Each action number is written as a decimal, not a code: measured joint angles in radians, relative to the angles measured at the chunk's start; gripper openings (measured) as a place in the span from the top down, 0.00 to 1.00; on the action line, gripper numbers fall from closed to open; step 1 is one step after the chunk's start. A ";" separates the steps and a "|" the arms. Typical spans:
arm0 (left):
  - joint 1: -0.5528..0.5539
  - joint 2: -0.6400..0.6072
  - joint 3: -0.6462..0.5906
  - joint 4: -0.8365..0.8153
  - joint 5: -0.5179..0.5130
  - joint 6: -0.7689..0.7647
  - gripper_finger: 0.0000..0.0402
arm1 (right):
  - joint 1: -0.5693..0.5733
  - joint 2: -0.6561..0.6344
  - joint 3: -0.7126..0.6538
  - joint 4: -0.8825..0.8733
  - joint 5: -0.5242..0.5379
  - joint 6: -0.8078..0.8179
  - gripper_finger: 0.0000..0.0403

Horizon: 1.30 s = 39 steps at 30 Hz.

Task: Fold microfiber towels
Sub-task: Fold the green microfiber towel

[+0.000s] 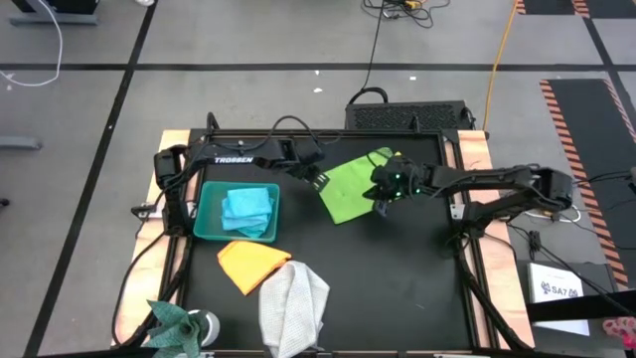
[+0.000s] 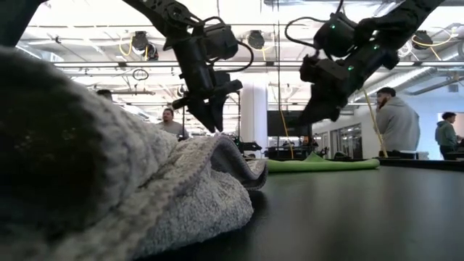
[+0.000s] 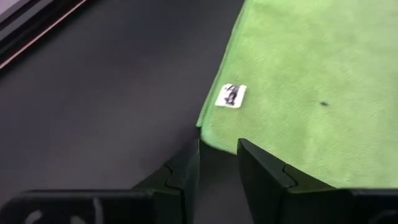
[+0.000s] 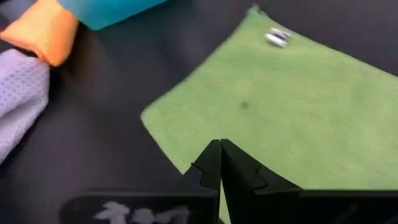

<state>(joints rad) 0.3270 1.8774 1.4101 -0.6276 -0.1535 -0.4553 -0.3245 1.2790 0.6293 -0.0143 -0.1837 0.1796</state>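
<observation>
lime towel (image 1: 355, 186) spread flat on the surface's far middle; left end effector (image 3: 217, 163), part spread and empty, hangs over its near corner by the label (image 3: 231, 95); right end effector (image 4: 220, 163), pressed together, hovers opposite: pinch both corners evenly, then fold.

One towel (image 1: 356, 187) spread flat mid-table toward the far edge, left gripper (image 1: 320, 180) at its left edge, right gripper (image 1: 383, 204) over its right part; bin (image 1: 208, 224) to the left holding another towel (image 1: 247, 207); two towels (image 1: 252, 264) (image 1: 294, 308) nearer the front.
</observation>
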 joint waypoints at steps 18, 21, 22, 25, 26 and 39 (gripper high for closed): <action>0.022 0.000 0.000 -0.043 0.016 -0.017 0.72 | 0.148 0.416 0.001 0.390 0.052 0.115 1.00; 0.022 0.000 0.000 -0.043 0.019 -0.019 0.72 | 0.160 0.418 0.002 0.385 0.054 0.118 1.00; 0.022 0.000 0.000 -0.043 0.019 -0.019 0.72 | 0.165 0.414 0.002 0.374 0.053 0.118 1.00; 0.022 0.000 0.000 -0.042 0.019 -0.021 0.72 | 0.178 0.396 0.002 0.326 0.053 0.106 1.00; 0.022 0.000 0.000 -0.042 0.019 -0.021 0.72 | 0.182 0.393 0.002 0.305 0.053 0.095 1.00; 0.021 0.000 0.000 -0.032 0.023 -0.025 0.72 | 0.241 0.332 0.004 -0.011 -0.014 0.023 1.00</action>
<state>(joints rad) 0.3478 1.8774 1.4101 -0.6596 -0.1302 -0.4801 -0.0834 1.6111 0.6338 -0.0250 -0.1975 0.2023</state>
